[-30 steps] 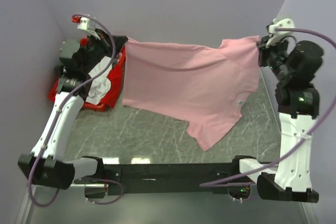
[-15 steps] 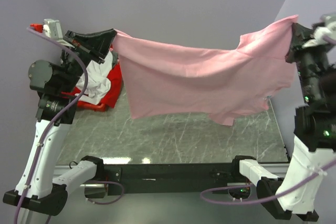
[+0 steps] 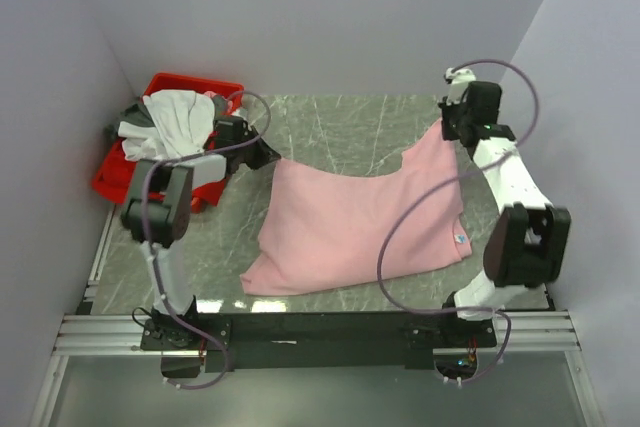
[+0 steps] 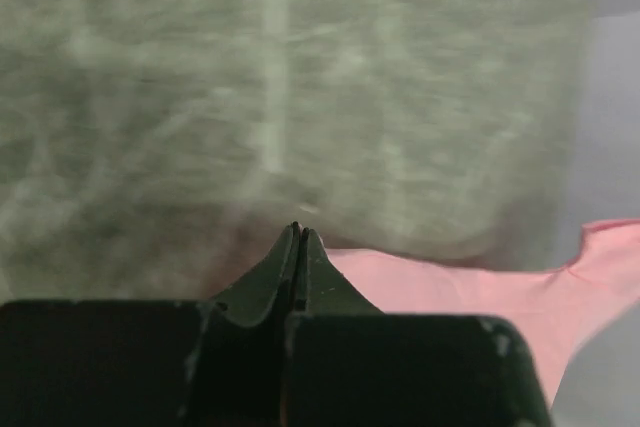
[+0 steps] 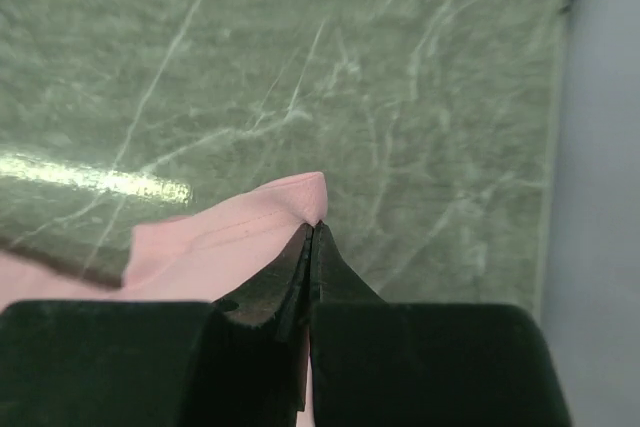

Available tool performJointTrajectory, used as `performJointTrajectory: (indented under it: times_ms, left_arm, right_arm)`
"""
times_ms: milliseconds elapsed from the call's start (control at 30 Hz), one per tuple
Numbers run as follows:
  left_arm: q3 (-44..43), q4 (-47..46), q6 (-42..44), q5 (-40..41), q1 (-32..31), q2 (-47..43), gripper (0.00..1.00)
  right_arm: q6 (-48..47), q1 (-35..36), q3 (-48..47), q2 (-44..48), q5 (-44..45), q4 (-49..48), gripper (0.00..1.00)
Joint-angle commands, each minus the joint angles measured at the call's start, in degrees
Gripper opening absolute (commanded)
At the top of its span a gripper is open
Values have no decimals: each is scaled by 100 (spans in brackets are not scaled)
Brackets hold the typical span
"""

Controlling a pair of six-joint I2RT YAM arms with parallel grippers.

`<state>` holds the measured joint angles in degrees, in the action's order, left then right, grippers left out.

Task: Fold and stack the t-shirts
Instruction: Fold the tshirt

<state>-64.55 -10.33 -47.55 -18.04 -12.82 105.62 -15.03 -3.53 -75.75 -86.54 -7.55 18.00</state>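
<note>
A light pink t-shirt (image 3: 360,217) lies spread over the grey marble table (image 3: 340,122), its small blue mark (image 3: 461,239) near the right edge. My left gripper (image 3: 268,154) is low at the shirt's far left corner, with its jaws shut on the edge. In the left wrist view the left gripper (image 4: 298,234) is closed, with pink cloth (image 4: 480,292) running off to the right. My right gripper (image 3: 447,132) is shut on the far right corner. The right wrist view shows the right gripper (image 5: 315,229) pinching a pink hem (image 5: 230,237).
A red plastic bin (image 3: 190,82) stands at the far left, holding a white shirt (image 3: 180,117) and some dark grey cloth (image 3: 135,115). Walls close in on the left, back and right. The table's near edge meets a black rail (image 3: 320,327).
Both arms have swung inward and down. The pink shirt, stretched up in the air between them before, now lies on the table with both far corners still held.
</note>
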Motion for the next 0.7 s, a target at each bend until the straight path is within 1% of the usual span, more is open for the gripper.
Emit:
performJointTrajectory:
  times_ms: [0, 33, 67, 133, 167, 233, 267, 367, 500, 600, 633, 667]
  left_arm:
    - [-951, -156, -53, 256, 7, 869, 0]
    - [-1189, -119, -44, 344, 25, 1142, 0]
    - [-1661, -40, 0, 424, 34, 1615, 0]
    - [-2120, 180, 35, 599, 43, 2013, 0]
    - [-2532, 259, 105, 670, 51, 2337, 0]
    - [-2929, 513, 158, 758, 78, 2629, 0]
    - [-3297, 610, 193, 758, 87, 2900, 0]
    - [-3738, 857, 272, 715, 148, 3218, 0]
    - [-3792, 936, 422, 662, 201, 3237, 1]
    - [-3871, 1163, 720, 723, 201, 3131, 25]
    - [-3898, 1208, 834, 767, 192, 3087, 43]
    - [-3959, 1261, 1079, 837, 183, 2965, 53]
  right_arm:
    - [0, 151, -255, -721, 8, -964, 0]
    - [-9, 194, -378, -976, 25, -965, 0]
    - [-18, 221, -667, -1440, 60, -939, 0]
    - [-62, 265, -993, -1873, 148, -842, 0]
    - [-62, 291, -1273, -2214, 192, -798, 0]
    - [-79, 309, -1582, -2689, 254, -702, 0]
    - [-79, 309, -1871, -2806, 254, -640, 0]
    - [-53, 309, -2207, -3123, 263, -517, 0]
    - [-44, 309, -2304, -3237, 219, -543, 0]
    - [-44, 309, -2296, -3237, 158, -543, 0]
    - [-36, 309, -2278, -3229, 140, -552, 0]
    - [-35, 309, -2243, -3194, 114, -543, 0]
